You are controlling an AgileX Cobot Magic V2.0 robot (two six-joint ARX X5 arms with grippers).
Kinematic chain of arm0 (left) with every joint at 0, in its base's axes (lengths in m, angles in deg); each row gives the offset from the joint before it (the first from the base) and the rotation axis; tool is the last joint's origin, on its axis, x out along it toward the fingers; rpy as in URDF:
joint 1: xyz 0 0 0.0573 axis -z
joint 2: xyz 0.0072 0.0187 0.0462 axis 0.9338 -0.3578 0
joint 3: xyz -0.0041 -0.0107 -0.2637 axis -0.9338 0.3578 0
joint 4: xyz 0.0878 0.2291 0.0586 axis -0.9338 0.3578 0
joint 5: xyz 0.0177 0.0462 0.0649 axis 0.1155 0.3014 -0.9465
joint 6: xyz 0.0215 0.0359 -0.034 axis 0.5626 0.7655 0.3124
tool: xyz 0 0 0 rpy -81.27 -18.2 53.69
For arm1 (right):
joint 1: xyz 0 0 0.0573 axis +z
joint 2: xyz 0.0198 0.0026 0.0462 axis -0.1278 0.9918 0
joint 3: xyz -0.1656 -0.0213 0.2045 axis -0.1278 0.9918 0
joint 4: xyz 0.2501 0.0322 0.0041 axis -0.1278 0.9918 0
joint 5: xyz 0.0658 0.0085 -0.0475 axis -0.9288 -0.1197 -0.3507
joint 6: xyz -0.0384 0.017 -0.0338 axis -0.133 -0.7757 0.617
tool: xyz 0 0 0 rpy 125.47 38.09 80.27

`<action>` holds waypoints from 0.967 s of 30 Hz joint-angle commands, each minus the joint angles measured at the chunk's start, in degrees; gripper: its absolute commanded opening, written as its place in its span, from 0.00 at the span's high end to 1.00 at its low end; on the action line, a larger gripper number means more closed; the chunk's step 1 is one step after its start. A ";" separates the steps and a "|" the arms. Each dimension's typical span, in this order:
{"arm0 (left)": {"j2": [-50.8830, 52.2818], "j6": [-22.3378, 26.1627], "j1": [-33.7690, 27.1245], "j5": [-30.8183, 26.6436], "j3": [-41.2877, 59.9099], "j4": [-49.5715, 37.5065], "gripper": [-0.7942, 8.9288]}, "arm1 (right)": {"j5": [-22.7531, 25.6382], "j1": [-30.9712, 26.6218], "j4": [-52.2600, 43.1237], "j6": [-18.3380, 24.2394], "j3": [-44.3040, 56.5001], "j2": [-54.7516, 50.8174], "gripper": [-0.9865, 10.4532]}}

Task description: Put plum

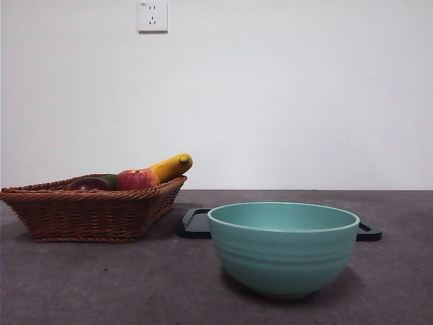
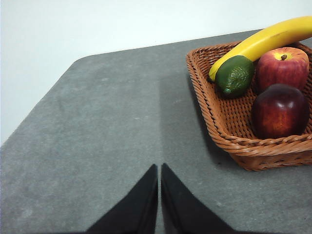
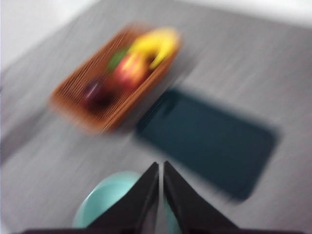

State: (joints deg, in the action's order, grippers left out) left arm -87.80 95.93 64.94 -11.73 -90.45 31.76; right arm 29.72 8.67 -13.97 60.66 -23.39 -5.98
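The dark maroon plum (image 2: 280,110) lies in a brown wicker basket (image 2: 229,134), beside a red apple (image 2: 282,67), a green fruit (image 2: 235,75) and a banana (image 2: 263,41). In the front view the plum (image 1: 88,183) shows just over the rim of the basket (image 1: 91,213) at the left. My left gripper (image 2: 159,168) is shut and empty above bare table, apart from the basket. My right gripper (image 3: 161,165) is shut and empty, high above the teal bowl (image 3: 105,202); its view is blurred, with the plum (image 3: 95,91) a dark blob in the basket (image 3: 78,105).
A teal bowl (image 1: 283,247) stands near the front, right of middle. A flat black tray (image 1: 196,223) lies behind it, also in the right wrist view (image 3: 209,141). The apple (image 1: 135,179) and banana (image 1: 172,166) rise above the basket rim. A white wall stands behind the table.
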 commanded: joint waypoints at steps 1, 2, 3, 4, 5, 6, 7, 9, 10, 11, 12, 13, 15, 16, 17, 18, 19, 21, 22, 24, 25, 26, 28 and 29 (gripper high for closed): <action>0.13 -0.17 -0.02 -0.02 0.59 1.86 0.91 | 0.28 -6.86 -7.89 1.84 4.48 -3.26 0.91; 0.13 -0.17 -0.02 -0.02 0.59 1.86 0.91 | 0.50 -9.09 -10.43 2.25 6.67 -4.74 0.91; 0.13 -0.20 -0.02 -0.02 0.59 1.86 0.91 | 1.38 -12.35 -14.40 2.91 10.54 -7.30 0.91; 0.13 -0.17 -0.02 -0.02 0.59 1.86 0.91 | 1.75 -15.15 -18.23 3.82 14.60 -9.92 0.91; 0.13 -0.17 -0.02 -0.02 0.59 1.86 0.91 | 2.19 -17.42 -21.90 4.59 18.71 -12.59 0.91; 0.13 -0.20 -0.02 -0.02 0.59 1.86 0.91 | 3.10 -19.19 -25.40 5.14 22.71 -15.10 0.91; 0.13 -0.20 -0.02 -0.02 0.59 1.86 0.91 | 3.85 -20.35 -27.76 5.35 25.51 -16.81 0.91; 0.13 -0.20 -0.02 -0.02 0.59 1.86 0.91 | 5.09 -21.94 -31.87 5.35 30.47 -19.98 0.91; 0.13 -0.17 -0.02 -0.02 0.59 1.84 0.91 | 5.88 -22.49 -33.79 5.33 32.96 -21.55 0.91; 0.13 -0.20 -0.02 -0.02 0.59 1.86 0.91 | 6.32 -22.82 -35.39 5.33 35.06 -22.84 0.91; 0.13 -0.20 -0.02 -0.02 0.59 1.86 0.91 | 6.91 -23.08 -37.16 5.31 37.35 -24.28 0.91; 0.13 -0.17 -0.02 -0.02 0.59 1.84 0.91 | 7.54 -23.17 -38.58 5.31 39.52 -25.70 0.91; 0.13 -0.20 -0.02 -0.02 0.59 1.86 0.91 | 7.78 -23.17 -40.81 5.31 43.30 -28.41 0.91; 0.13 -0.20 -0.02 -0.02 0.59 1.86 0.91 | 7.80 -23.17 -41.59 5.31 45.13 -29.88 0.91; 0.13 -0.20 -0.02 -0.02 0.59 1.86 0.91 | 7.80 -23.17 -42.23 5.31 46.60 -31.04 0.91; 0.13 -0.20 -0.02 -0.02 0.59 1.84 0.91 | 7.82 -23.17 -43.10 5.27 48.26 -32.37 0.91; 0.13 -0.20 -0.02 -0.02 0.59 1.86 0.91 | 8.13 -23.17 -43.82 5.14 49.96 -33.73 0.91; 0.13 -0.20 -0.02 -0.02 0.59 1.86 0.91 | 9.03 -23.17 -44.54 4.70 52.68 -36.04 0.91; 0.13 -0.20 -0.02 -0.02 0.59 1.86 0.91 | 9.07 -23.17 -44.57 4.66 53.92 -37.22 0.91; 0.13 -0.20 -0.02 -0.02 0.59 1.86 0.91 | 9.07 -23.17 -44.96 4.66 56.02 -39.08 0.91; 0.13 -0.20 -0.02 -0.02 0.59 1.86 0.91 | 9.07 -23.17 -45.07 4.55 57.09 -40.04 0.91; 0.13 -0.20 -0.02 -0.02 0.59 1.86 0.91 | 9.07 -23.17 -45.16 4.46 57.68 -40.57 0.91; 0.13 -0.17 -0.02 -0.02 0.59 1.86 0.91 | 9.07 -23.17 -45.24 4.26 59.21 -41.77 0.91; 0.13 -0.20 -0.02 -0.02 0.59 1.86 0.91 | 9.07 -23.17 -45.22 4.20 59.78 -42.18 0.91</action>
State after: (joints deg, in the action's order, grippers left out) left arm -87.80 95.93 64.94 -11.73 -90.45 31.76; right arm 38.53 -14.42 -58.58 65.12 36.02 -47.81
